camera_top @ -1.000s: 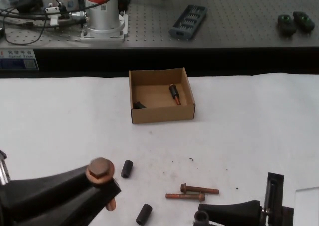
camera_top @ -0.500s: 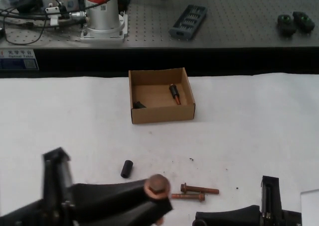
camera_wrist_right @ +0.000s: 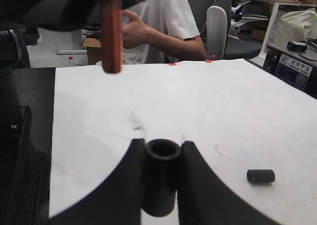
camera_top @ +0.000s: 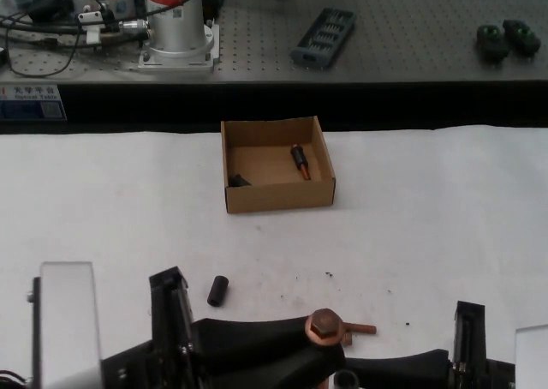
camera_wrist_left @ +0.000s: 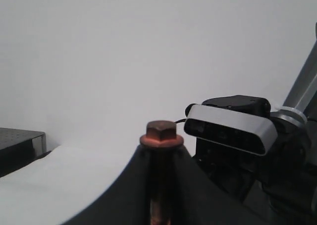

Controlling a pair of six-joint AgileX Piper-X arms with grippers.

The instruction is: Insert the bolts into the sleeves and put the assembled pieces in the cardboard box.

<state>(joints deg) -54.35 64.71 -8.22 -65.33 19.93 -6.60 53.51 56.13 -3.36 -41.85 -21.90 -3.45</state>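
My left gripper [camera_wrist_left: 159, 155] is shut on a copper bolt [camera_wrist_left: 161, 134], held upright with its hex head on top. In the high view that bolt [camera_top: 324, 326] is at the front middle, right beside the black sleeve [camera_top: 345, 379]. My right gripper [camera_wrist_right: 161, 158] is shut on this sleeve [camera_wrist_right: 161, 178], open end up. The bolt's shank [camera_wrist_right: 112, 31] hangs higher than the sleeve and off to one side of its bore. The cardboard box [camera_top: 278, 196] stands mid-bench with an assembled piece [camera_top: 299, 160] inside.
A loose black sleeve [camera_top: 217, 290] lies on the white sheet in front of the box, also seen as a sleeve [camera_wrist_right: 260, 175] in the right wrist view. Loose bolts [camera_top: 360, 328] lie partly hidden behind the held bolt. A second dark piece [camera_top: 237, 181] sits in the box.
The left arm has swung to the right along the front edge with the bolt, up to the sleeve in the right gripper. It now covers a loose sleeve and most of the loose bolts.
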